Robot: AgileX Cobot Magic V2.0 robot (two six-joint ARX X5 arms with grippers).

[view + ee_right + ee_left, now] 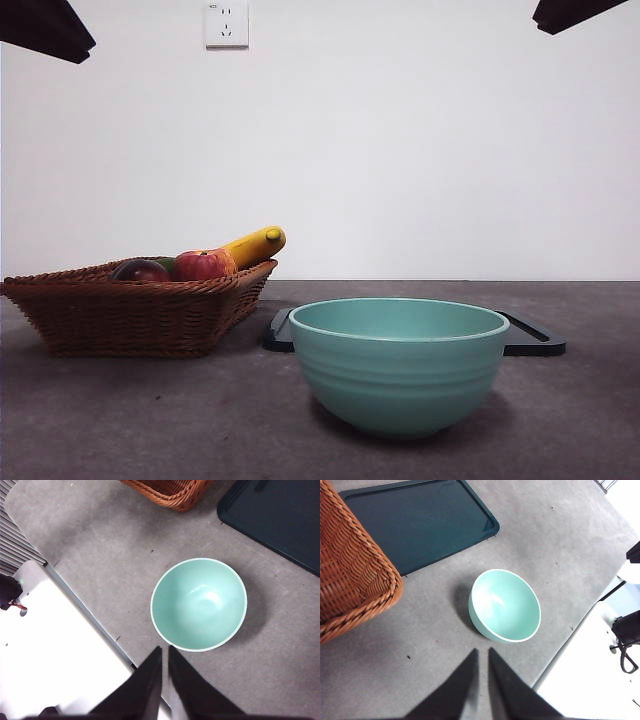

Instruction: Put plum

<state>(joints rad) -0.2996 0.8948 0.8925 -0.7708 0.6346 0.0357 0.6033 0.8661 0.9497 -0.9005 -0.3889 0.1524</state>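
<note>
While both arms wait high above the table, the plum (140,269) lies in the wicker basket (130,315).

Beside the plum in the basket sit a red apple (203,265) and a yellow banana (255,245), with a sliver of green fruit (165,263) between plum and apple. Just beside the basket stands an empty mint-green bowl (400,365), with a dark tray (530,338) behind the bowl. Left gripper (482,655) and right gripper (164,652) hover high to either side of the bowl, each with its jaws pressed nearly together and holding nothing.
</note>
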